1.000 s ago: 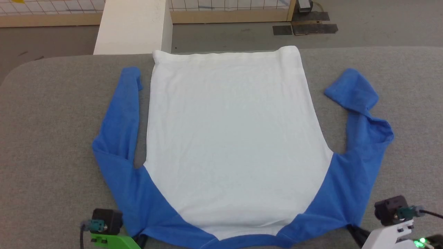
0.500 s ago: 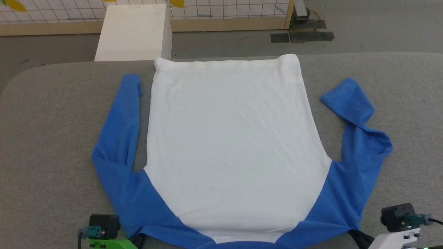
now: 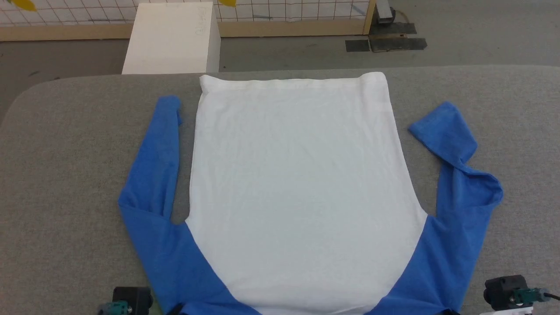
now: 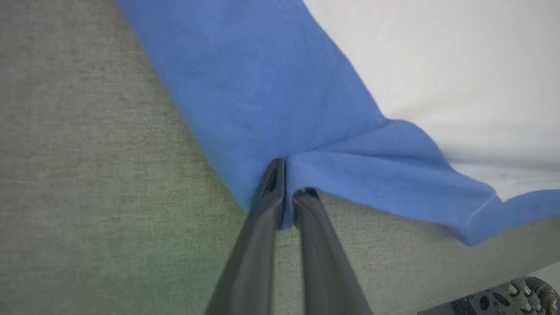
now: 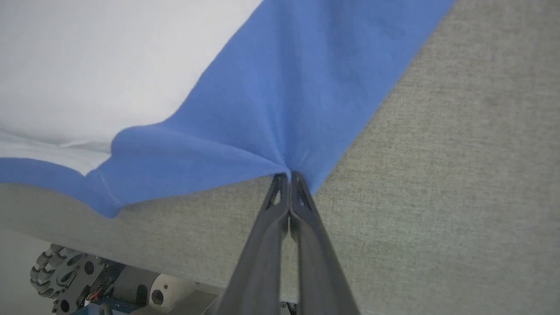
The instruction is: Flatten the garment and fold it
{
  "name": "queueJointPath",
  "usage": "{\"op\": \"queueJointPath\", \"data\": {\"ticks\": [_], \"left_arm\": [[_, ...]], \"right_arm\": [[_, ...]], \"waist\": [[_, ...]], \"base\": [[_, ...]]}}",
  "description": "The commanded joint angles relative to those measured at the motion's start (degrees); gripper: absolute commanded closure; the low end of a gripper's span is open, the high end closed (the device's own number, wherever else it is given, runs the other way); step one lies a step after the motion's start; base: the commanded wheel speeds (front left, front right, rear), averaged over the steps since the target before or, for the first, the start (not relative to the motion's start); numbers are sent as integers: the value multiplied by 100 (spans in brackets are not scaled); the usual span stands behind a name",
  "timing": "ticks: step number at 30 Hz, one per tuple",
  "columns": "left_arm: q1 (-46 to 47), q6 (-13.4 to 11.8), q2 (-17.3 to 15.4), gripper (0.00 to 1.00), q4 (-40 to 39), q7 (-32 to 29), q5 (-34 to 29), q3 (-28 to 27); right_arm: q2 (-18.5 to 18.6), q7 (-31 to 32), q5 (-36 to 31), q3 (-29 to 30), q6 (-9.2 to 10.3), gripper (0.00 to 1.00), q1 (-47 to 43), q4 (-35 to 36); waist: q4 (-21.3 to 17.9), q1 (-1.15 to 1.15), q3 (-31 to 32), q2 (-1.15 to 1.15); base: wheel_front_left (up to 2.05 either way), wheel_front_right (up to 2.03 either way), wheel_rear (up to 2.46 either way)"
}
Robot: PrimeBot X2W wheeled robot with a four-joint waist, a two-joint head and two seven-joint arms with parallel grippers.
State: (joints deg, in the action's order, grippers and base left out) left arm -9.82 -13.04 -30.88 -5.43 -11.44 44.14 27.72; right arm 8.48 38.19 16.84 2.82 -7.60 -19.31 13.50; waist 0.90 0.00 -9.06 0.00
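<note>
The garment (image 3: 297,192) lies spread flat on the grey table (image 3: 65,183), white body up, hem at the far side. Its blue left sleeve (image 3: 153,166) lies straight alongside the body. The blue right sleeve (image 3: 459,175) is bent, with its cuff folded back. In the left wrist view my left gripper (image 4: 288,188) pinches the blue shoulder edge (image 4: 271,100), jaws a sliver apart with cloth between them. My right gripper (image 5: 288,176) is shut on the other blue shoulder edge (image 5: 297,96). Both hold the cloth just above the table near its front edge.
Beyond the table's far edge stand a white box (image 3: 173,37) and a white grid-patterned panel in a wooden frame. Dark plates (image 3: 385,43) lie on the floor. My wheeled base (image 5: 65,275) shows under the table's front edge.
The head camera tilted slightly. Both grippers drew back toward the near edge, pulling the garment a little toward me; the collar has slid below the picture's bottom edge.
</note>
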Motion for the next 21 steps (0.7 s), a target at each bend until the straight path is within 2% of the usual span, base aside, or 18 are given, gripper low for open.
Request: {"op": "queueJointPath", "data": {"ticks": [1,6,7,9,21], "left_arm": [[22,47,35,0,100,35,-61,30],[-6,8,123,0,244,183,-53,3],[-150,-76,68,0,234,202,2,-80],[-281,-153,-28,0,167,205,34,-167],[-703,-516,-555,0,-455,363,48,-723]], "right_arm": [[-15,-97,-23,-14,11,0,-14,-140],[-120,-588,-55,58,11,0,19,-337],[-185,-944,-88,139,11,0,15,-324],[-222,-1179,-148,240,11,0,-18,-294],[-284,-2188,-541,819,11,0,-47,19]], "waist": [[17,0,4,0],[23,0,66,0],[21,0,115,0],[22,0,152,0],[-30,0,308,0]], "base": [[0,0,0],[0,0,0],[0,0,0],[0,0,0],[0,0,0]]}}
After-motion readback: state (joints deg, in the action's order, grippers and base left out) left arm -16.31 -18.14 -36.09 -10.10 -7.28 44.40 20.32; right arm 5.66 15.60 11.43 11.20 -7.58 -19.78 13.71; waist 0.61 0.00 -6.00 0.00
